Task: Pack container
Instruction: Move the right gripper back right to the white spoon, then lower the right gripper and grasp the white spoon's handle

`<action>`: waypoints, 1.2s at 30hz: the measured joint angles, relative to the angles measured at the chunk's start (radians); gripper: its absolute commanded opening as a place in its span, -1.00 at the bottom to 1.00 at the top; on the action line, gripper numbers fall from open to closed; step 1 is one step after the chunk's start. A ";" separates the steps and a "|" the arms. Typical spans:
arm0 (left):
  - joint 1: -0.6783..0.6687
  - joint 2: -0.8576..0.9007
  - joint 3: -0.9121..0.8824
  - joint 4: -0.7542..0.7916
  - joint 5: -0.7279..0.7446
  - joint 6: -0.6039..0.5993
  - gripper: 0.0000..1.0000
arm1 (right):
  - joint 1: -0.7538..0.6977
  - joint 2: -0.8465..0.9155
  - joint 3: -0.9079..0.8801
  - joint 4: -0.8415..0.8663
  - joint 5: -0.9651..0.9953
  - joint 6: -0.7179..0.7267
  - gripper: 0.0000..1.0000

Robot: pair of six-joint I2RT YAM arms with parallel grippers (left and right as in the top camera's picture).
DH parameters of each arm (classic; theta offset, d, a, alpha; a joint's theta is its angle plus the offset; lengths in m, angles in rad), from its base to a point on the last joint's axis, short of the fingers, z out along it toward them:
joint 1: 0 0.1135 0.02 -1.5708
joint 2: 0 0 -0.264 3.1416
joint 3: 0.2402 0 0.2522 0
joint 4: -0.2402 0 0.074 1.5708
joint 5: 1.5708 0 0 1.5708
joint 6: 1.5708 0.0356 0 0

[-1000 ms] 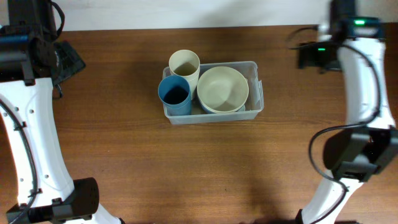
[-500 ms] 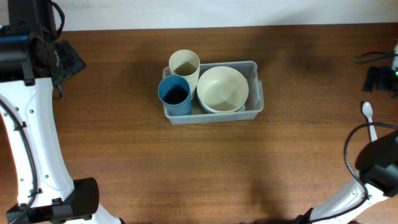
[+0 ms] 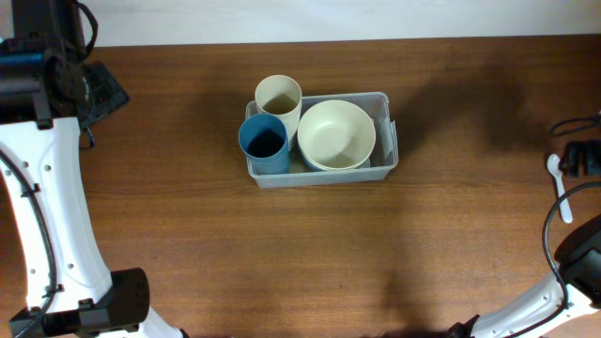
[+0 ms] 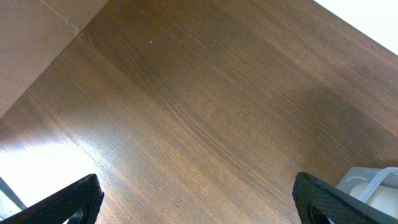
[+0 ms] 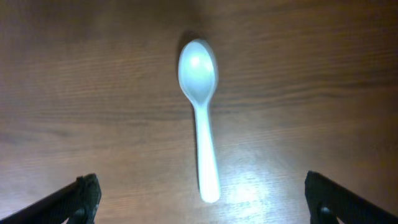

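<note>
At the far left the left arm (image 3: 42, 188) rises along the edge of the brown wooden table (image 3: 188, 235), its dark wrist near the back corner. The left gripper (image 4: 196, 204) hangs over bare wood with its jaws spread as wide as they go and nothing between them; in its own camera only the two black fingertips (image 4: 78, 199) show, one in each bottom corner, and a corner of the container peeps in at the lower right.

The container (image 3: 319, 176), a clear plastic bin with rounded corners, sits a little left of the table's middle, towards the back, its long side running left to right. In its left end stand two cups side by side: a cream cup (image 3: 279, 97) at the back corner and a blue cup (image 3: 264, 143) in front of it, the two touching. A cream bowl (image 3: 336, 133) fills the rest of the bin, upright and just beside both cups.

Well apart from the bin, near the right edge of the table, a white plastic spoon (image 5: 200, 118) lies flat on the wood, bowl up and pointing to the back of the table. The right gripper (image 5: 205, 208) hovers near its bowl end, jaws fully parted, fingertips either side and clear of the spoon, holding nothing
</note>
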 measured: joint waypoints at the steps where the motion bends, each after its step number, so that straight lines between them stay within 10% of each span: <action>1: 0.000 0.000 0.000 0.000 0.000 0.000 0.99 | 0.003 0.000 -0.026 0.015 0.000 -0.030 0.98; 36: 0.000 0.000 0.000 0.000 0.000 0.000 0.99 | 0.021 0.111 -0.109 0.066 0.060 -0.195 0.98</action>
